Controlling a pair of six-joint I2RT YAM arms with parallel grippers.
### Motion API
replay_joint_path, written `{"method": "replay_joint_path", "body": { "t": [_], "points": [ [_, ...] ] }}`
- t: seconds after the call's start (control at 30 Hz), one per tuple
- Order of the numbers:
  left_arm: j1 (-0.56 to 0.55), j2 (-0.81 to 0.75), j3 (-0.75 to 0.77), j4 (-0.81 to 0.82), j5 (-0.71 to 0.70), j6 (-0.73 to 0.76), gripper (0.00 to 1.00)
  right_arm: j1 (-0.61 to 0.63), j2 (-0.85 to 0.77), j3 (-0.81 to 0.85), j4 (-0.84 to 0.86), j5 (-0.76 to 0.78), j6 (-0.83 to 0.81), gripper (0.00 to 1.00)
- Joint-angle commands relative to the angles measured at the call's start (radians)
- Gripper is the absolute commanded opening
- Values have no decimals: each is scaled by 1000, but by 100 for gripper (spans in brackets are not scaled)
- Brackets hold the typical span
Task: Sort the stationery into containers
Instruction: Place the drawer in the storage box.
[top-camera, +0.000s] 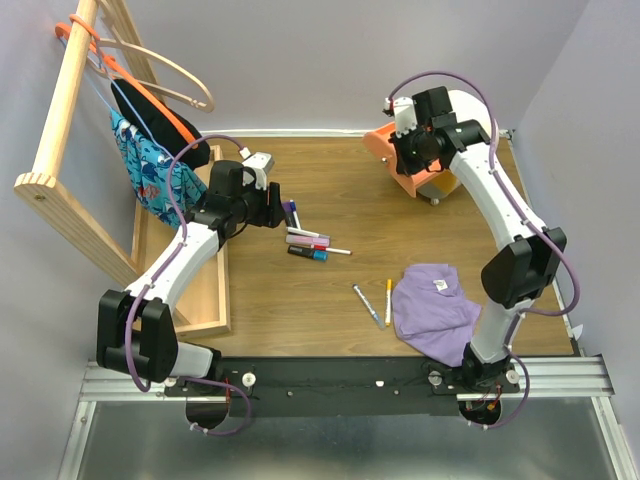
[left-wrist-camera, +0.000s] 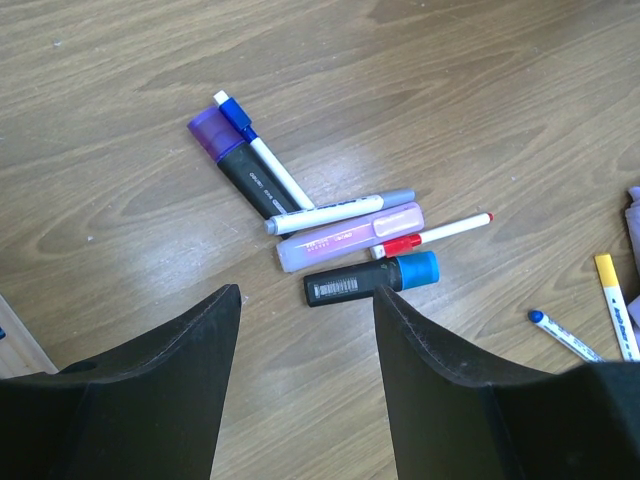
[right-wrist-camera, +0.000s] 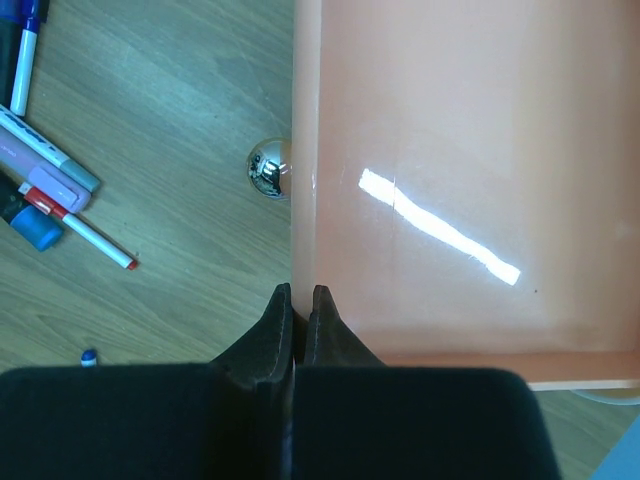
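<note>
Six markers (left-wrist-camera: 350, 235) bunched mid-table, touching and crossed; blue pen (top-camera: 368, 306), yellow pen (top-camera: 388, 300) side by side nearer; orange drawer (right-wrist-camera: 450, 150) pulled out.

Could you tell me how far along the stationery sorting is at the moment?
Done: the orange drawer stands open, but what shows of it is empty. In hand: the right jaws are shut at its front wall; the left jaws stand open above the marker pile, holding nothing. Left: all of that pile, plus two pens beside the purple cloth.
</note>
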Motion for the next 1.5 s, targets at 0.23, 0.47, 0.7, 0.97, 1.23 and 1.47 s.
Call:
{"method": "replay_joint_path", "body": {
  "t": [0.23, 0.47, 0.7, 0.97, 1.23, 1.47],
  "points": [
    [-10, 9, 22, 11, 19, -2, 65, -92, -128, -111, 172, -84, -45, 1],
    [-14, 6, 21, 6, 14, 4, 65, -94, -208, -246, 270, -134, -193, 1],
    [-16, 9, 18, 9, 17, -1, 65, -95, -229, -259, 281, -196, -202, 1],
    [-16, 15, 16, 12, 20, -5, 65, -131, -202, -193, 266, -156, -147, 1],
    [-20, 21, 19, 13, 25, -8, 65, -181, -145, -144, 247, -114, -194, 1],
    [-20, 25, 24, 9, 22, -7, 65, -204, -97, -116, 240, -98, -253, 1]
  ]
}}
